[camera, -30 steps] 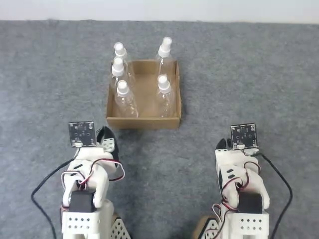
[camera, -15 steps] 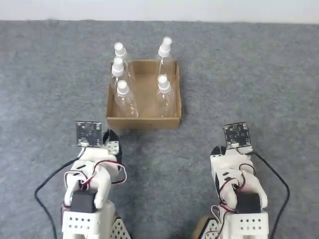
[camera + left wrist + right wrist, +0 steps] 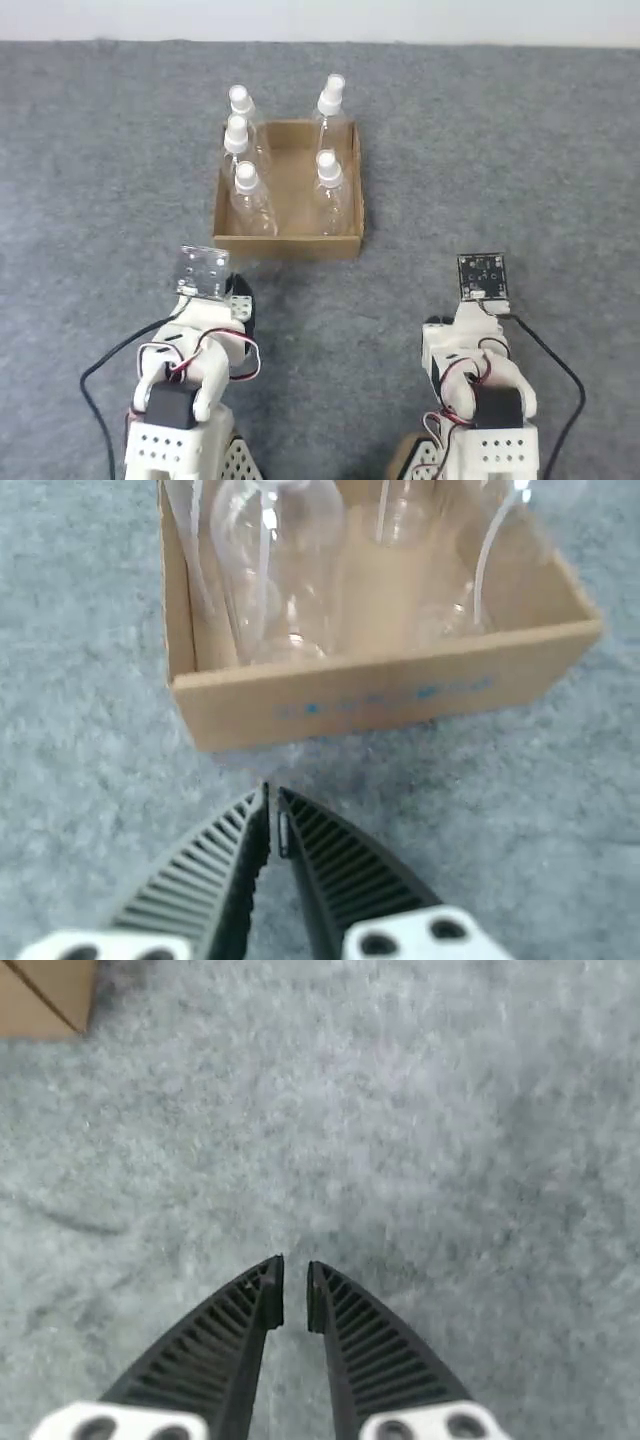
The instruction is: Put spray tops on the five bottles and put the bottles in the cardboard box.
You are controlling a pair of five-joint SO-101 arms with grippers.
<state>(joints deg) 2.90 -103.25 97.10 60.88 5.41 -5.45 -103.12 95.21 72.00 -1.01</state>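
Five bottles (image 3: pixel 250 200) stand in the box (image 3: pixel 288 246), each wearing a white spray top (image 3: pixel 327 166): three down one side, two down the other. The rear pair look to be inside the back wall. The left arm (image 3: pixel 195 350) sits just short of the box, and the right arm (image 3: pixel 478 355) is well apart.

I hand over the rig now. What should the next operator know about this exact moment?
The left gripper is shut and empty, over the carpet just before the cardboard box.
The right gripper is shut and empty, over carpet to the box's side.
All five bottles stand in the box, each with a white spray top.
Done: tops on, bottles boxed. Left: nothing visible.
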